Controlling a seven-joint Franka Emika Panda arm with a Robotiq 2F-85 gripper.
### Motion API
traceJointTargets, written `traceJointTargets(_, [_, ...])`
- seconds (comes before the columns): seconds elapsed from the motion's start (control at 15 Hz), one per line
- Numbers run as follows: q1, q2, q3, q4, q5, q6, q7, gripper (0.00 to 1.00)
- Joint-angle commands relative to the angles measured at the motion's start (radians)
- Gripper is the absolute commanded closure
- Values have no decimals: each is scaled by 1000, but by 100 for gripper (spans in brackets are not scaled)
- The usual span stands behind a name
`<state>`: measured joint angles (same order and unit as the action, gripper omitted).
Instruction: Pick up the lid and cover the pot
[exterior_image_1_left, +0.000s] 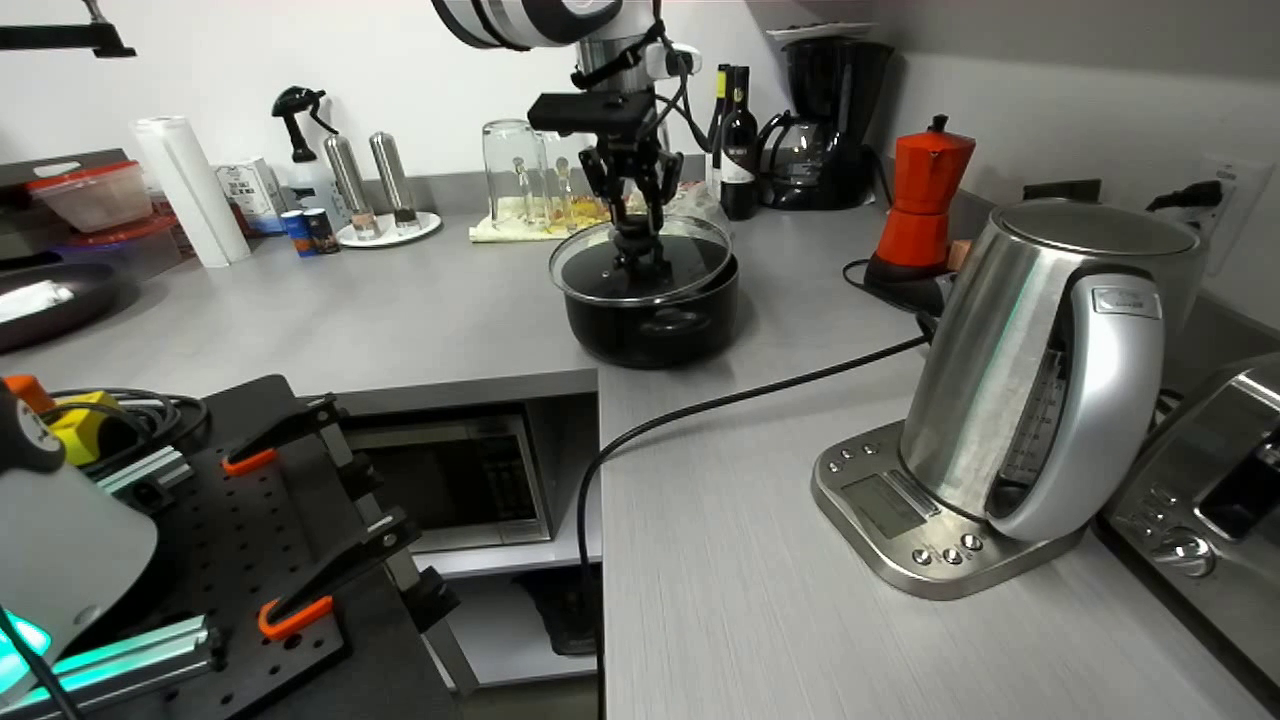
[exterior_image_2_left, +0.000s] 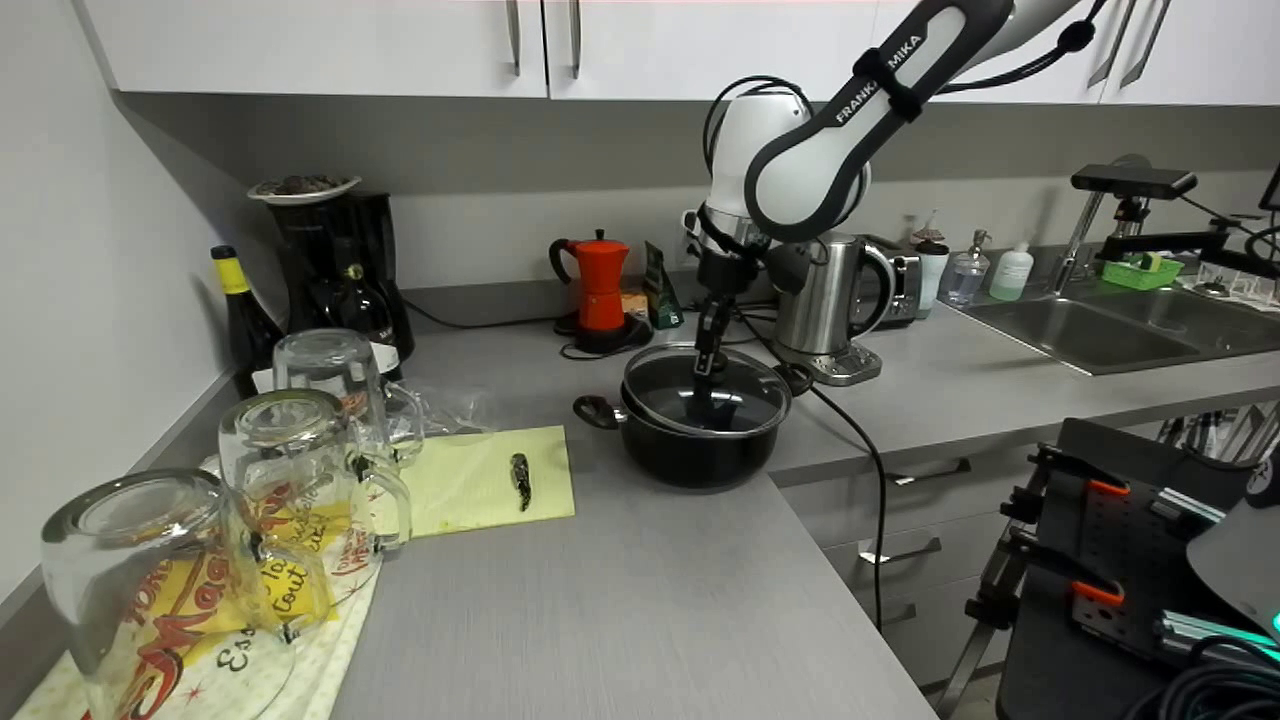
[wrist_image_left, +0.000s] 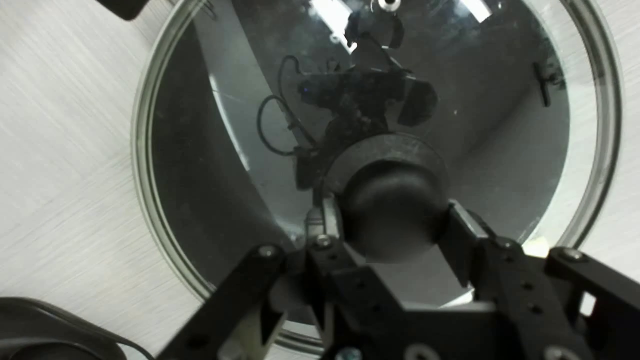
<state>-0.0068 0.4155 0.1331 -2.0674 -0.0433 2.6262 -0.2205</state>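
The clear-glass lid (exterior_image_1_left: 590, 275) is over the black pot (exterior_image_1_left: 640, 335) in both exterior views. It sits slightly off-centre and tilted, and a strip of the pot's rim shows beside it. In an exterior view the lid (exterior_image_2_left: 655, 390) overhangs the pot (exterior_image_2_left: 700, 460) towards the kettle side. I cannot tell whether the lid rests on the rim or hangs just above it. My gripper (wrist_image_left: 391, 215) is shut on the lid's dark knob, with a finger on each side. The lid (wrist_image_left: 500, 165) fills most of the wrist view and hides most of the pot.
A steel kettle (exterior_image_1_left: 1000, 400) on its base and a toaster (exterior_image_1_left: 1210, 500) stand on the counter. A black cable (exterior_image_1_left: 780, 385) runs near the pot. Glass mugs (exterior_image_2_left: 290, 470), a yellow cloth (exterior_image_2_left: 470, 490), a red moka pot (exterior_image_2_left: 601, 285) and wine bottles (exterior_image_1_left: 738, 145) stand around it.
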Motion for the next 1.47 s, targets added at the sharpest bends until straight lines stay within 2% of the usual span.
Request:
traceJointTargets(0.0, [-10,-3,9,16,32,-10,-33,75])
traceJointTargets(0.33, [1,8,-1,58,16,-83,-23,75])
traceJointTargets(0.73, [25,64,-17,200,-12,-328,-14,75])
traceJointTargets(0.93, [44,96,-24,272,-32,-415,-5,75])
traceJointTargets(1.4, [78,168,-41,393,-77,-492,5,75])
